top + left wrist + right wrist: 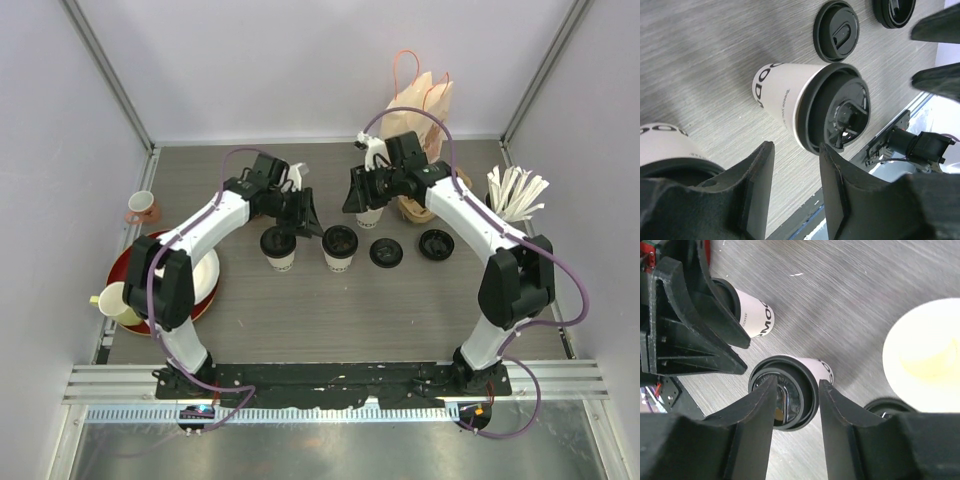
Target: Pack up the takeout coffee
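Note:
Two takeout coffees, white paper cups with black lids, stand side by side mid-table: the left one and the right one. My left gripper hangs open between and just behind them, with the right cup's lid just ahead of its fingers. My right gripper is open too, hovering above the right cup's lid without touching it. The left gripper's fingers hide part of the left cup.
Two loose black lids lie right of the cups. An open white cup stands under the right arm. A paper bag stands at the back. A pink cup, red plate and cream mug sit left.

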Controlling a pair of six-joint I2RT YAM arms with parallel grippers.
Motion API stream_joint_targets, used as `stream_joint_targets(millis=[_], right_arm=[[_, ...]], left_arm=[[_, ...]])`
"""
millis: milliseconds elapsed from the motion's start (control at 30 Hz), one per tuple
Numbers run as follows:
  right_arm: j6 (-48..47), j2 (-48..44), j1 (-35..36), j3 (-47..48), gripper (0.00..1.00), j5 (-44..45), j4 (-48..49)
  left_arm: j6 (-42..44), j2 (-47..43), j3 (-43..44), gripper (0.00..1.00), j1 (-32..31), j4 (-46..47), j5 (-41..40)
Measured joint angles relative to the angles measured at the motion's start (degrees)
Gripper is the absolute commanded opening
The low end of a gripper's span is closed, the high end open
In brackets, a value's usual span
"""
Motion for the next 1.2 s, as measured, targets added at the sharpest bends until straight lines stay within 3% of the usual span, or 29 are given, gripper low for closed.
stream_joint_targets(millis=[200,467,833,1133,1200], right_arm=[[5.70,-4.37,-1.16,-7.10,0.42,4.35,0.79],[10.64,-4.00,-1.86,-13.27,0.46,4.37,3.87],[14.40,-4.00,-1.84,-16.02,0.51,0.96,10.73],[15.41,-4.02,-1.49,-19.28,0.48,-0.92,14.08],[15.67,-4.09,-1.46,-19.78,0.46,-1.16,14.99]], left_arm=[[-3.76,-2.78,-6.16,0.45,0.39,0.90,-0.11],[-7.08,-2.89,-7.69,0.48,-1.31,2.89,1.07],[-8.37,-1.22,-6.91,0.40,-1.18,4.98,1.33],[-8.46,0.17,-6.82,0.40,-0.79,5.92,1.57],[-8.59,0.39,-6.82,0.35,-0.68,6.08,1.86]])
